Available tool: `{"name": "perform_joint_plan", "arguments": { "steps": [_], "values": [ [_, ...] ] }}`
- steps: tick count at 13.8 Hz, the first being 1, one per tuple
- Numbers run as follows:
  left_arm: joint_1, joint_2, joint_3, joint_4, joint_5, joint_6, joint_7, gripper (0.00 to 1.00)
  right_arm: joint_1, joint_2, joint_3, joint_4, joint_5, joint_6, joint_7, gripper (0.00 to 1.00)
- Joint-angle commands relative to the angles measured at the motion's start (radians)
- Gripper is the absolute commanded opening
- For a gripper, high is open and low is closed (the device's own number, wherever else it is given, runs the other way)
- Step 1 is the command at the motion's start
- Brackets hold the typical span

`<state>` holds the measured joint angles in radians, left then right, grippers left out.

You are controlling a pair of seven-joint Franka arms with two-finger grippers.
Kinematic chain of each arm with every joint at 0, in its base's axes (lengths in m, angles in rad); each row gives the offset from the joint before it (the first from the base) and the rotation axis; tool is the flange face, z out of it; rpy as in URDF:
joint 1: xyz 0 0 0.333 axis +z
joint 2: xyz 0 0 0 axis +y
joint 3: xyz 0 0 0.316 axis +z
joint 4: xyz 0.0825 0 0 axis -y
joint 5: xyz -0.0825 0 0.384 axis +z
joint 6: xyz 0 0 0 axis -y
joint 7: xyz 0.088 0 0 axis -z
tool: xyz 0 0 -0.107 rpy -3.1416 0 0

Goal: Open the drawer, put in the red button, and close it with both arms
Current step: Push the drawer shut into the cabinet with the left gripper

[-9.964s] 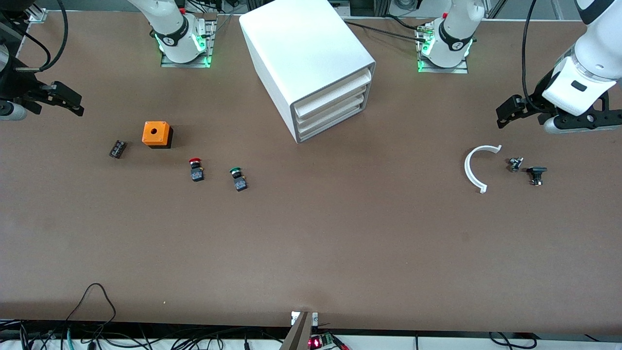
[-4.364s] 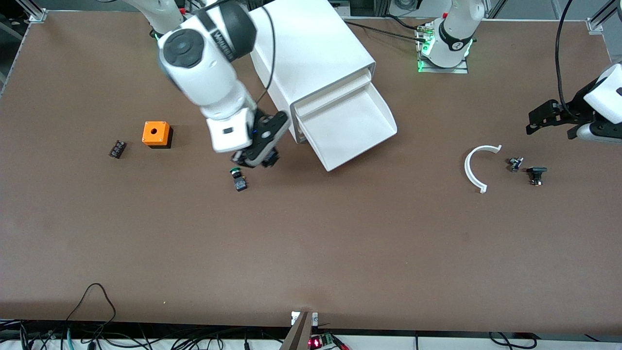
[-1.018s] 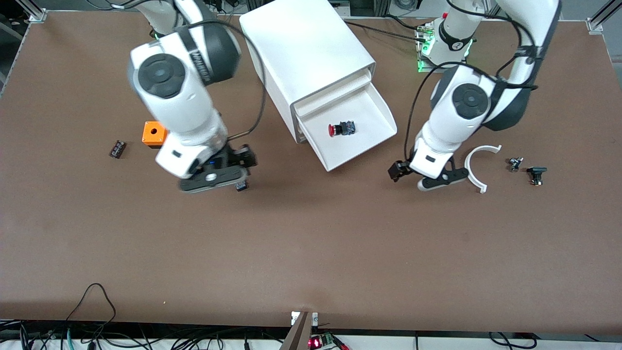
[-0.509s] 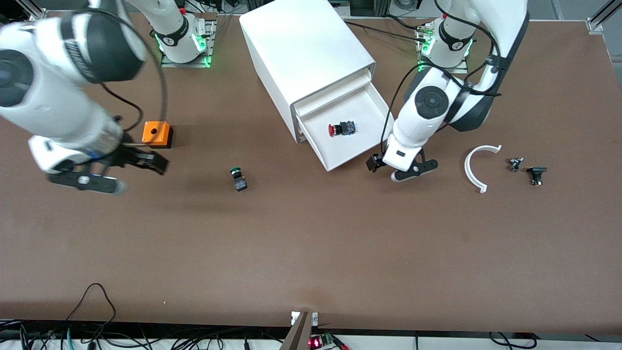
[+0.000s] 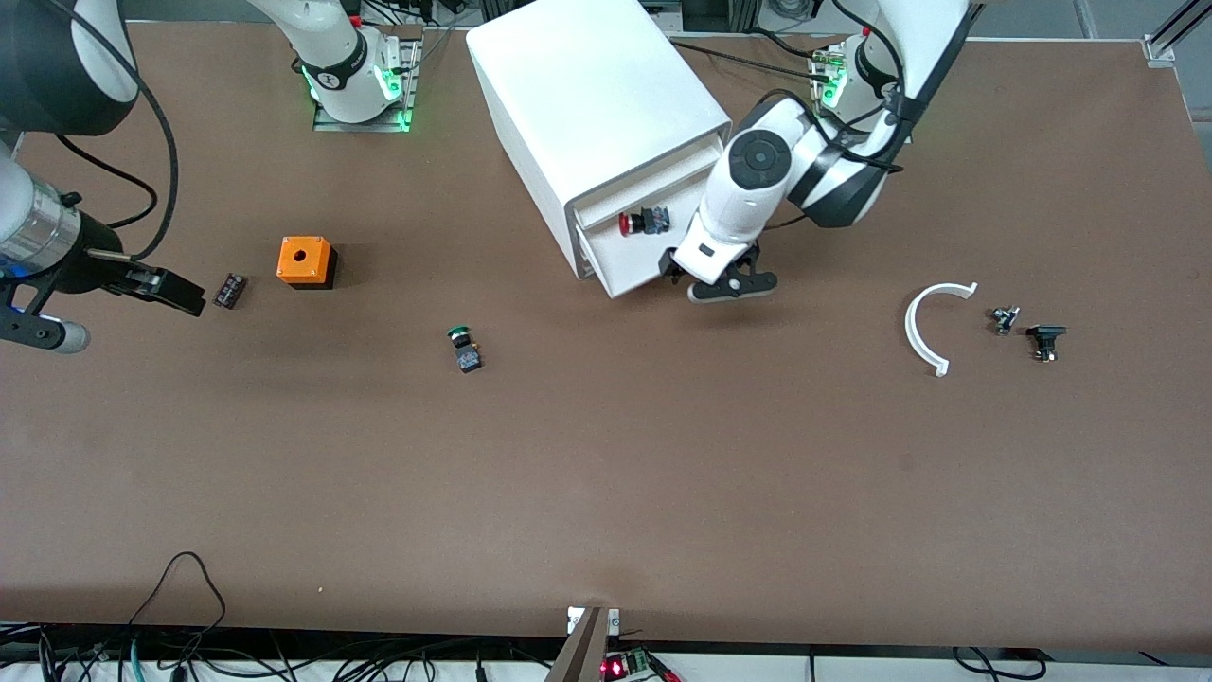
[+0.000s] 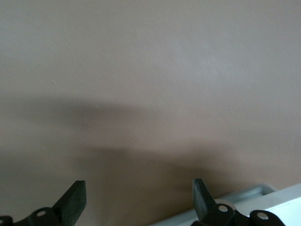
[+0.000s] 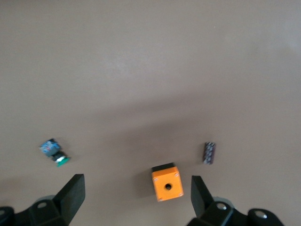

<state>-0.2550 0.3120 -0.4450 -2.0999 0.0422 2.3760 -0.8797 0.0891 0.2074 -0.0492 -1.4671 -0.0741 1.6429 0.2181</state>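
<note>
Half a second ago the drawer (image 5: 632,248) stood far out of the white cabinet (image 5: 597,104); now it is pushed part of the way in, and more than half of it still shows at the cabinet's front. With it the red button (image 5: 642,222) has travelled inward: it lies on its side on the drawer's floor, near the cabinet's opening, with the red cap toward the right arm's end of the counter (image 5: 606,474). So the placing step looks done and the closing is in hand. Left end effector (image 5: 720,277) has come against the drawer's front corner at the left arm's end, its fingers spread wide and holding nothing; it seems to push with its body, because the plain front gives no handle to pinch. In the left wrist view the two black fingertips (image 6: 74,200) stand well apart, with the drawer's white edge just beside one of them. Right end effector (image 5: 104,303) has drawn away to the right arm's end of the counter, also spread and empty, over the bare surface near the small dark part (image 5: 229,290). Beside that part stands the orange box (image 5: 306,261), and the green button (image 5: 464,348) lies nearer to the front camera.
</note>
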Motion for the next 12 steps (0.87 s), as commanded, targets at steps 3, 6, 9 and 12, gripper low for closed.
{"name": "perform_joint_plan", "arguments": {
  "steps": [3, 6, 9, 12],
  "values": [
    [0.002, -0.045, -0.11, -0.069, 0.004, -0.004, -0.005, 1.0, -0.002, -0.132, -0.038, -0.172, 0.0, 0.04, -0.207, 1.0],
    [0.002, -0.045, -0.115, -0.072, 0.004, -0.005, -0.002, 1.0, -0.003, -0.215, -0.041, -0.283, 0.003, 0.051, -0.19, 1.0],
    [0.049, -0.083, -0.107, -0.06, 0.018, 0.003, 0.001, 1.0, -0.003, -0.22, -0.058, -0.308, 0.013, 0.095, -0.19, 1.0],
    [0.175, -0.148, 0.006, 0.013, 0.016, 0.005, 0.013, 1.0, -0.003, -0.227, -0.058, -0.308, 0.014, 0.089, -0.203, 1.0]
  ]
}}
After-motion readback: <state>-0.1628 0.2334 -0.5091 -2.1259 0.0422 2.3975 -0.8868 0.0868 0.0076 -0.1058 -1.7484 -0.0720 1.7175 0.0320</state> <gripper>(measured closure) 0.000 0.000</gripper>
